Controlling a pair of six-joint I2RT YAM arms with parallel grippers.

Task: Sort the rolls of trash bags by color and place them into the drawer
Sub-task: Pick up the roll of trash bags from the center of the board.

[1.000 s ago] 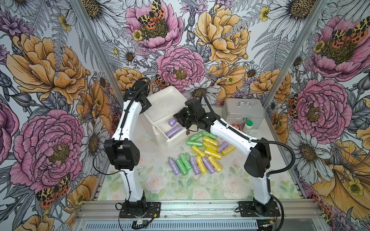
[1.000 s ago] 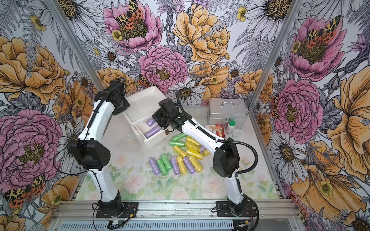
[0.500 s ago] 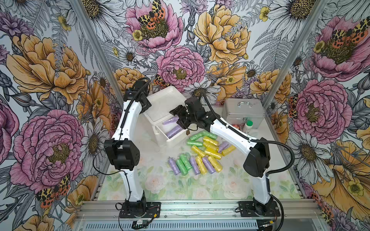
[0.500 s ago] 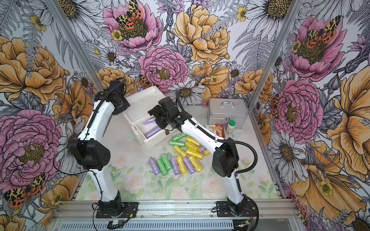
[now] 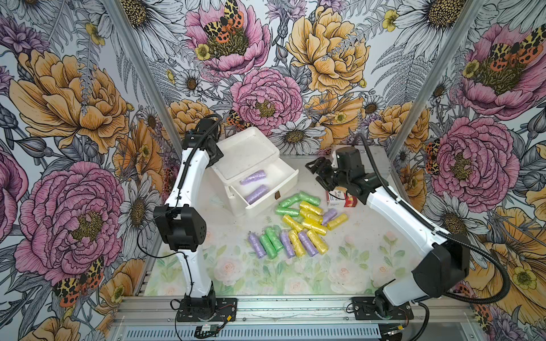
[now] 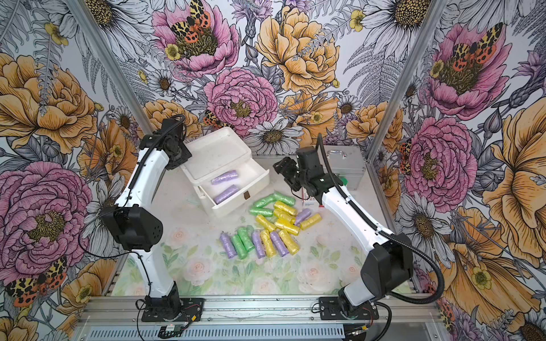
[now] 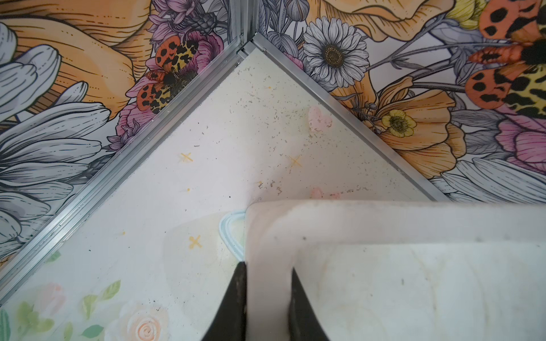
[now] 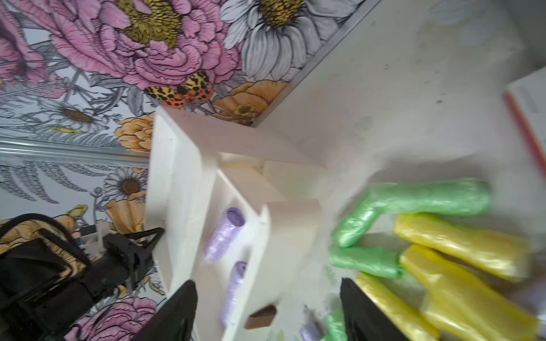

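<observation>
Trash-bag rolls point(image 5: 314, 228): crinkly glossy plastic cylinders

The cabinet point(image 5: 246, 153) and its drawer point(image 5: 264, 203) are white, with two lilac rolls point(image 5: 257, 193) inside. At the drawer's 4 o'clock lie loose rolls point(image 5: 311, 218) in yellow, light green and lilac. The table point(image 5: 236, 277) is pale, printed with faint pink roses and green leaves. The walls point(image 5: 74, 103) carry big pink, orange and white flowers; the case point(image 6: 348, 169) at 2 o'clock is silver
</observation>
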